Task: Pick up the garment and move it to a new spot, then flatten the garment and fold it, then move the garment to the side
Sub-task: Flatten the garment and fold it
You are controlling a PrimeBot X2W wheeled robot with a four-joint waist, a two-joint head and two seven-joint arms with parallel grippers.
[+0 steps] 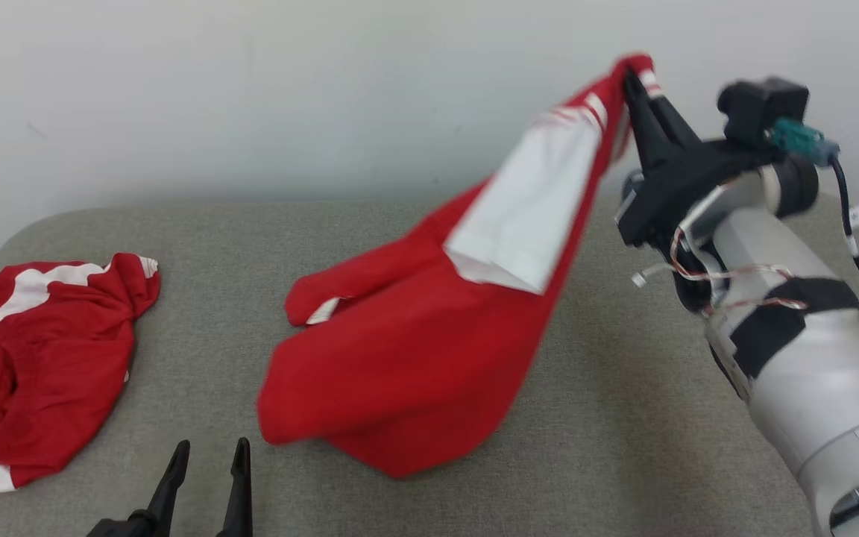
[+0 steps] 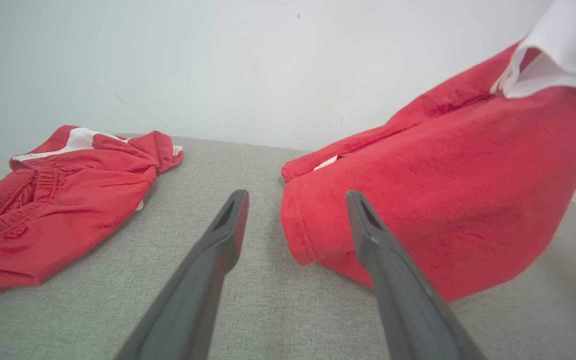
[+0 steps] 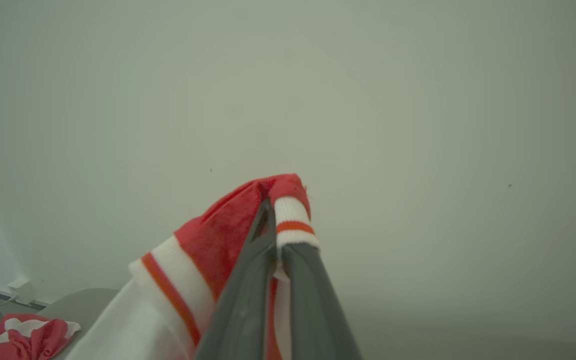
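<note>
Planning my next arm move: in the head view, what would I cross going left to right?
Crumpled red garment → left pincer, open → lifted red-and-white garment → right pincer, shut on its striped cuff → pale right forearm.

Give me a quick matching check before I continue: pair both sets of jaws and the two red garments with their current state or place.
Column one:
1. left jaws
2. right jaws
3. raised garment
4. other garment

Column two:
A. crumpled on the left side of the table
B. shut on a striped cuff
C. open, holding nothing, low over the table
D. hanging from one lifted end, draping down to the table

Pairs: 1-C, 2-B, 3-D, 4-A
</note>
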